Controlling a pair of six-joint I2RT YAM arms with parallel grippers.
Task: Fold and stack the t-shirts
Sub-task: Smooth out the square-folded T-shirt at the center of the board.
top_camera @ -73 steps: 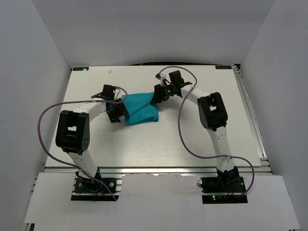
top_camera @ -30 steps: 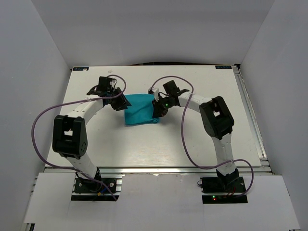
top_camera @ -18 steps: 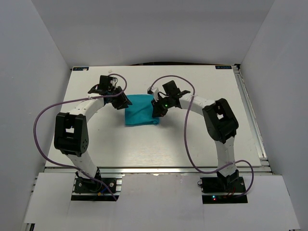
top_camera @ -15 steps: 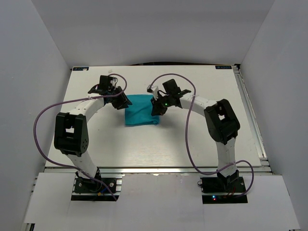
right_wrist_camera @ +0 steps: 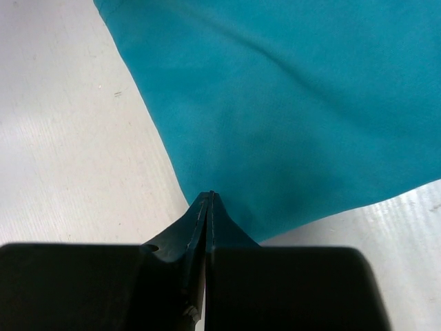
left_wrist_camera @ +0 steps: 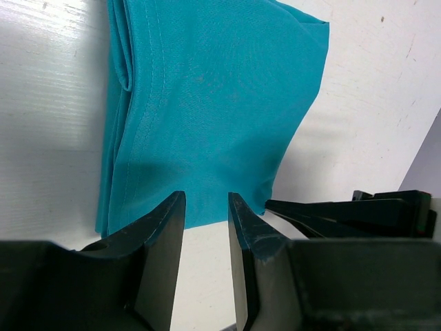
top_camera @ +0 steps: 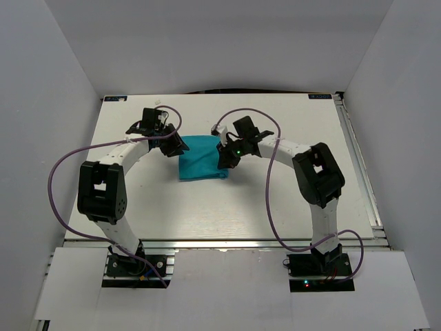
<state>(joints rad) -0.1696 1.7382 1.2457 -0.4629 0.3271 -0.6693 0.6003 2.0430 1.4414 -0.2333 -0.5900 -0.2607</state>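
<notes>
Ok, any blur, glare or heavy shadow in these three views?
Top view: evenly lit, sharp, only faint shadows under the arms. Left wrist: shirt crisp, stitching readable, soft shadow on the table beside it; left fingers dark and blurred. Right wrist: right fingers a black silhouette, shirt slightly soft. No strong glare anywhere.

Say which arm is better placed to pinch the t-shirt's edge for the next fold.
Probably left. The left gripper is open, framing the t-shirt edge in its wrist view. The right gripper is at the opposite edge but shut, so it must reopen first.
</notes>
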